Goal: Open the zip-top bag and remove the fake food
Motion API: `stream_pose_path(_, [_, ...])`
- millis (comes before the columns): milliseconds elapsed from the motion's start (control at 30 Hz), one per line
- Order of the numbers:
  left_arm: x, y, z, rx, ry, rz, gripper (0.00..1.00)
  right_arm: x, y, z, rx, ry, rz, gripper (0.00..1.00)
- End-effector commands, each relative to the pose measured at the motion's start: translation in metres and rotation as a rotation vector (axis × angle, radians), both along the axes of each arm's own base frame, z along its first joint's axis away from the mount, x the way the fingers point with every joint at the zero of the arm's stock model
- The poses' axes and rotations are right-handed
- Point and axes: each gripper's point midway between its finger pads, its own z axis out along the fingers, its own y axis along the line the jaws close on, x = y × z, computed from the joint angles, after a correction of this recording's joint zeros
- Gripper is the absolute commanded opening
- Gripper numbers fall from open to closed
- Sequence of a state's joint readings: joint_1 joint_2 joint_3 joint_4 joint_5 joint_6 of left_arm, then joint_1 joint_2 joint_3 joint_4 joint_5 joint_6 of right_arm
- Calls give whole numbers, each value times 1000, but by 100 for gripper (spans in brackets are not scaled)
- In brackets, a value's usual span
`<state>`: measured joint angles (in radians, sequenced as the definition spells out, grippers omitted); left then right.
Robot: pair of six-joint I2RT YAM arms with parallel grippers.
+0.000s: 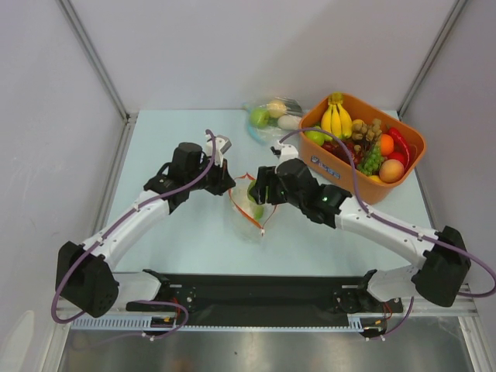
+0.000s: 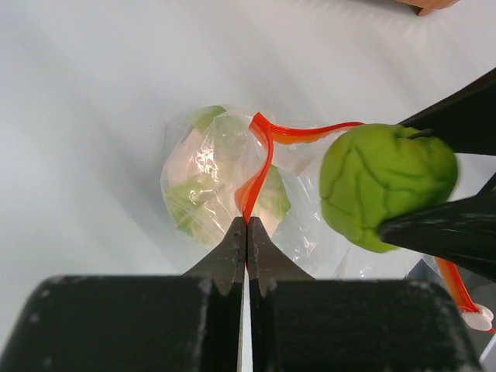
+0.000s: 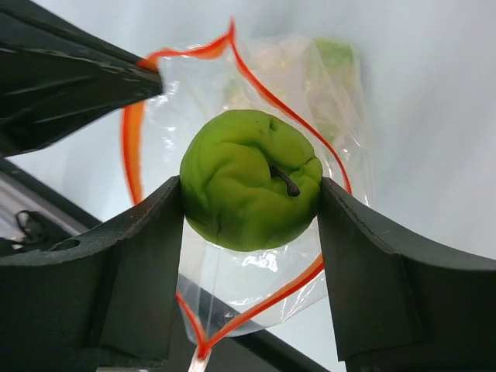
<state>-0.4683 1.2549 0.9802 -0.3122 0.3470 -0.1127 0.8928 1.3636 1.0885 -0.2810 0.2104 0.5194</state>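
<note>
Zip-top bag (image 1: 245, 208) sits mid-bench (image 1: 170, 232), between my two grippers. Its mouth is open. From above, the orange-red zip strip (image 1: 262, 226) forms a narrow loop with its long axis running roughly near-far. The mouth faces up toward my grippers.

Left gripper (image 2: 246, 229): fingers together, clamped on one side of the zip strip at the mouth edge. The bag body spreads out beyond the fingertips.

Right gripper (image 3: 249, 203): clamped on a green fake fruit (image 3: 240, 167) held between the two pads. The fruit is rounded and lumpy with creased matte skin, and its short dark stem points toward the right pad. In the right wrist view the strip loop frames it. I cannot tell if it is fully clear of the mouth.

Bag plastic is clear, crinkled and glossy. Pale green and white pieces (image 2: 190, 203) are inside, their shapes blurred by the folds. From above, my right gripper covers part of the bag.

Far right: orange bin (image 1: 409, 132) of mixed toy fruit, bananas (image 1: 336, 118) on top. Another clear bag (image 1: 271, 116) lies just left of it.
</note>
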Motion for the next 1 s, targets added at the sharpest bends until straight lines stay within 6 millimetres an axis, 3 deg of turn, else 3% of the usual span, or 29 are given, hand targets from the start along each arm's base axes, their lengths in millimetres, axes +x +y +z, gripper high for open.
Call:
stream_pose_path(0, [3,-3,5,-9,-22,-8,0,-1,1,54,160,-93,34,41])
stream_pose_path(167, [4,-3,4,-6,-19,-6,0,8,-26,79,171,-147,25,40])
stream_pose_path(267, [4,-2,4,-2,-19,-5,0,27,-64,89,131,-186,-50,40])
stream_pose_path(333, [5,-1,3,4,-21,0,0,44,-99,92,79,-209,-126,40])
stream_pose_path(400, [5,-1,3,5,-23,2,0,52,-125,107,67,-250,-180,40])
stream_pose_path(433, [6,1,2,11,-22,6,0,62,-153,107,28,-257,-243,40])
stream_pose_path(500, [6,0,1,11,-21,3,0,69,-183,118,-1,-283,-318,40])
stream_pose_path(533, [6,-1,0,12,-16,2,0,75,-210,116,-31,-276,-387,40])
stream_pose_path(633, [6,-1,-1,13,-14,-2,0,76,-252,125,-54,-301,-473,39])
stream_pose_path(667, [6,-1,-1,15,-13,-2,0,78,-283,128,-62,-308,-551,40])
stream_pose_path(733, [6,-1,-1,14,-15,-2,0,74,-307,132,-49,-314,-594,39])
stream_pose_path(767, [6,0,0,13,-16,-1,0,73,-330,132,-52,-313,-651,39])
stream_pose_path(833, [6,-1,0,12,-16,-2,0,70,-348,132,-53,-311,-691,39])
stream_pose_path(867, [6,-1,0,12,-15,-3,0,67,-367,131,-60,-307,-744,38])
stream_pose_path(967, [5,-1,-1,14,-13,-4,0,67,-391,124,-54,-294,-793,38])
